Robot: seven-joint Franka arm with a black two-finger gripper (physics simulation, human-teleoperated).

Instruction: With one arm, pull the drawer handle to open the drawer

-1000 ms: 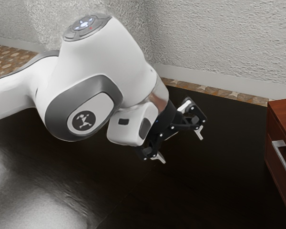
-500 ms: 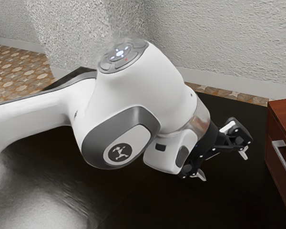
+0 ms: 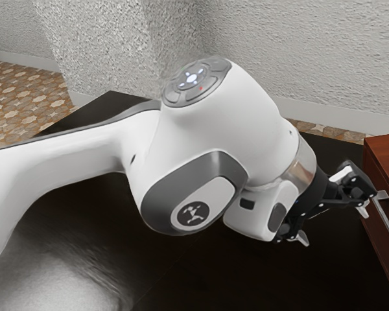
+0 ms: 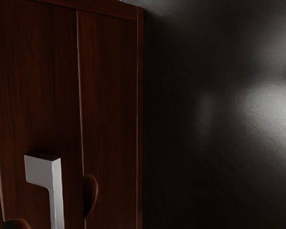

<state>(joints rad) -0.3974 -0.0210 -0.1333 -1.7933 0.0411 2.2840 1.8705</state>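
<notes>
Steel handle (image 3: 385, 217) sits on the red-brown drawer (image 3: 368, 227) front, drawer apparently shut. Gripper (image 3: 334, 223) spread wide, just beside the handle — not yet around it; judged to be lining up for the grasp.

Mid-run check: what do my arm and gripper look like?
The arm is glossy white with grey panels, a black badge bearing a white emblem, and a grey button pad with blue lights and a red dot. The gripper is black with pale fingertips.

The cabinet (image 3: 384, 152) is cut off at the exterior view's 3 o'clock edge, and the drawer handle (image 3: 388, 217) loses its lower end there.
</notes>
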